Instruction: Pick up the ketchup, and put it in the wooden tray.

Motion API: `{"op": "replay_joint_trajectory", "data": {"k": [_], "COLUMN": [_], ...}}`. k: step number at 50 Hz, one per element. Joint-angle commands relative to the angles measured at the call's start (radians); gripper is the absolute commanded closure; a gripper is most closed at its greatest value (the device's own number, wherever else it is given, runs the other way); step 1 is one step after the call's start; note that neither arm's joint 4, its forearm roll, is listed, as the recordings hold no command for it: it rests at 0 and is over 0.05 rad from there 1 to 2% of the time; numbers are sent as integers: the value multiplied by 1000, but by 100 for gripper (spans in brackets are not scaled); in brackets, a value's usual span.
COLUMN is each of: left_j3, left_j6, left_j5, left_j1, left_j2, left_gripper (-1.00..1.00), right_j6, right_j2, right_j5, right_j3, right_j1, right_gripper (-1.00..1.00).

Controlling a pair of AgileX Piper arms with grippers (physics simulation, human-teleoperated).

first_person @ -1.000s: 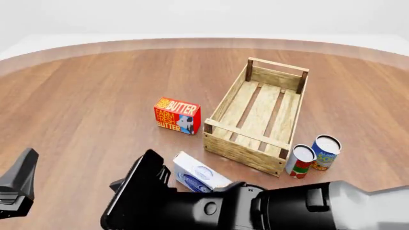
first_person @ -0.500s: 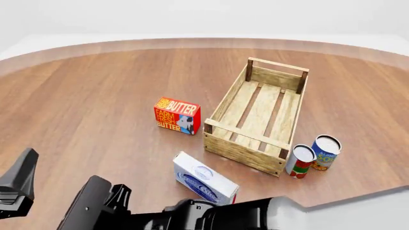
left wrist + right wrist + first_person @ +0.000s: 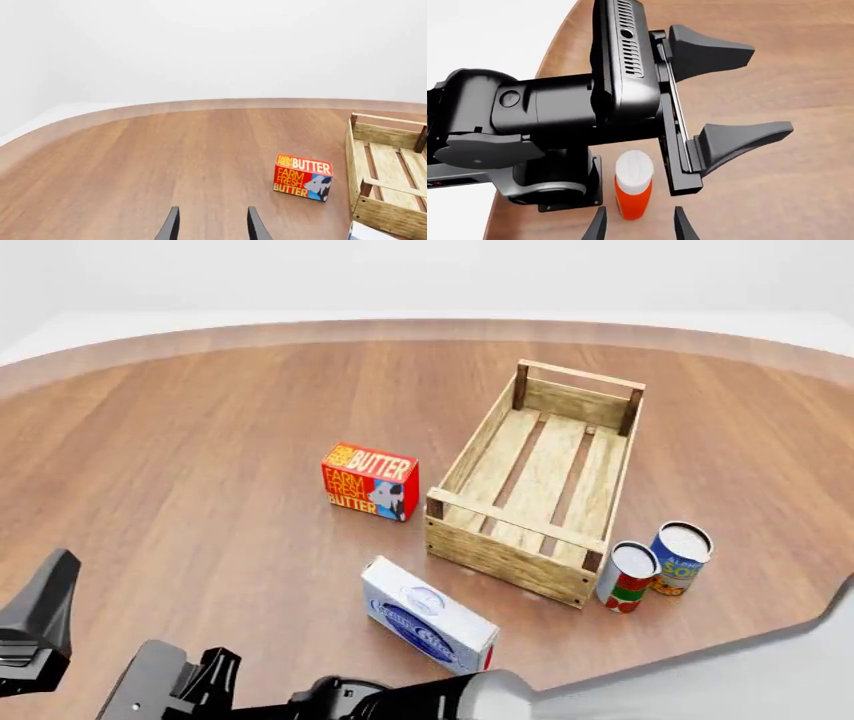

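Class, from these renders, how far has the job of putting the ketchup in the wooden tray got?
Nothing is finished: the wooden tray holds nothing. In hand: the right gripper is open but not yet lined up on the ketchup, which stands upright beside the left arm, not gripped. Left: line up, close, lift, carry and place.

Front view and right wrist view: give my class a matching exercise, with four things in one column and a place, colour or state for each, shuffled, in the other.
Things:
1. ketchup
2. butter box
3. red-and-green can
4. wooden tray

Descriptions:
a. holds nothing
b. white cap, red-orange body
c. stands left of the tray
d. stands at the tray's near right corner

Pairs: 1-b, 2-c, 3-d, 4-a
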Motion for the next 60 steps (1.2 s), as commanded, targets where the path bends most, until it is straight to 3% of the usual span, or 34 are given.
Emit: {"op": "replay_joint_trajectory", "data": {"k": [1,15,22,50,51,60], "left_j3": [0,0,0,0,0,0], "left_j6": [0,0,0,0,0,0], "left_j5": [0,0,0,0,0,0], "left_j1": [0,0,0,0,0,0], "left_j2": [0,0,0,0,0,0], "left_gripper": [-100,-100,-100,-100,-100,-100], "right_j6": [-13,-10,-2,-6,-9,-15], "right_j2": [53,108,204,235,234,220], "right_j5": [8,-3,-1,13,12,4], "right_j3": [-43,-70,-144,-180,-180,-165], "right_j1": [-7,-10,7,12,11,15], "right_gripper": [-100,-100,-100,-100,100,100]}}
